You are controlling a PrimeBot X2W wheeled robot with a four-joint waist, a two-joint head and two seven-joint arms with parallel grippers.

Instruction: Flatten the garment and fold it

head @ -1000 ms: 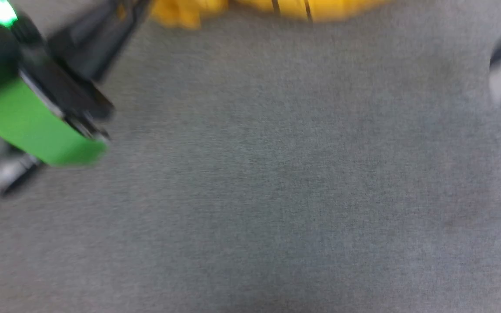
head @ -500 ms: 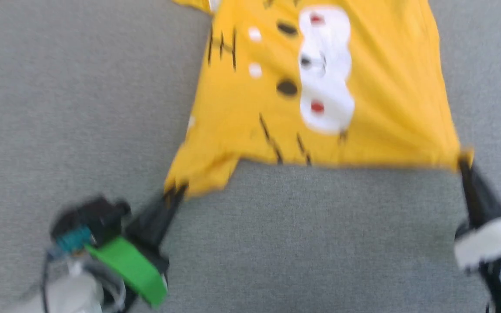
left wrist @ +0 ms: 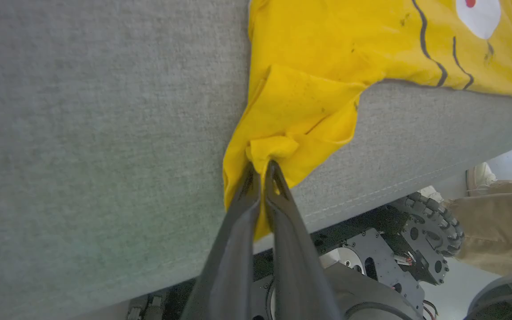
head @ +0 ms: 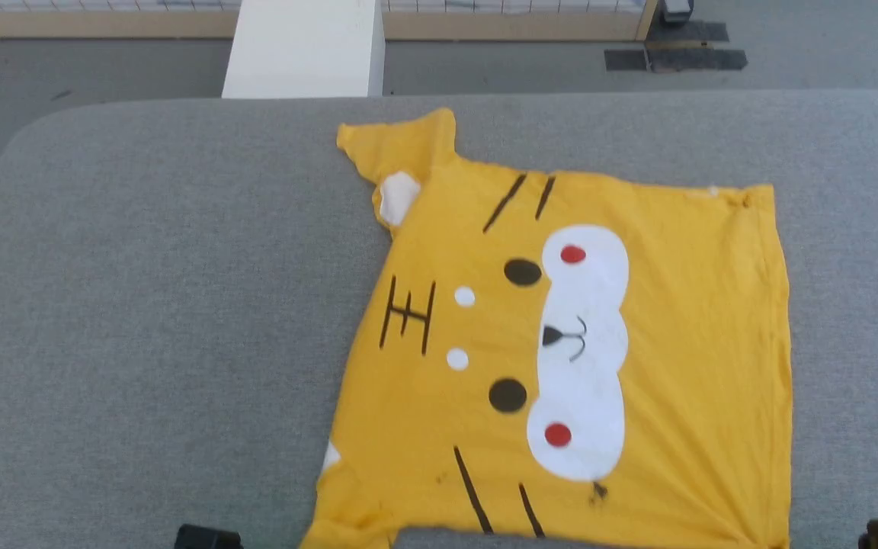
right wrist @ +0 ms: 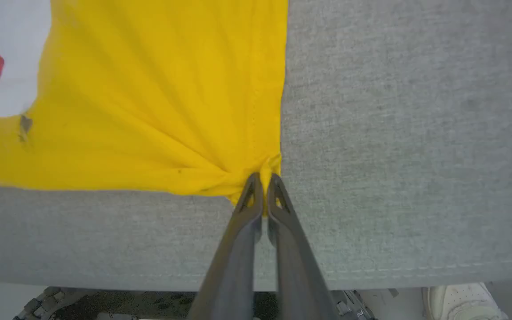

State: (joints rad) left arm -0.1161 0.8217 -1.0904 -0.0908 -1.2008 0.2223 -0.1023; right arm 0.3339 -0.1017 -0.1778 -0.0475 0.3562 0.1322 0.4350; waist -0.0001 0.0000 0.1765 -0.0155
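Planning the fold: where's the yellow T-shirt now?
In the head view the garment lies print up, right of centre on the grey table, near corners pinched by the left gripper and right gripper.

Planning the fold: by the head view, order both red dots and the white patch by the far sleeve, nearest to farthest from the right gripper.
The right gripper holds the garment's near right corner.
1. Near red dot, close side.
2. Far red dot, mid-shirt.
3. White patch by the far sleeve, left.
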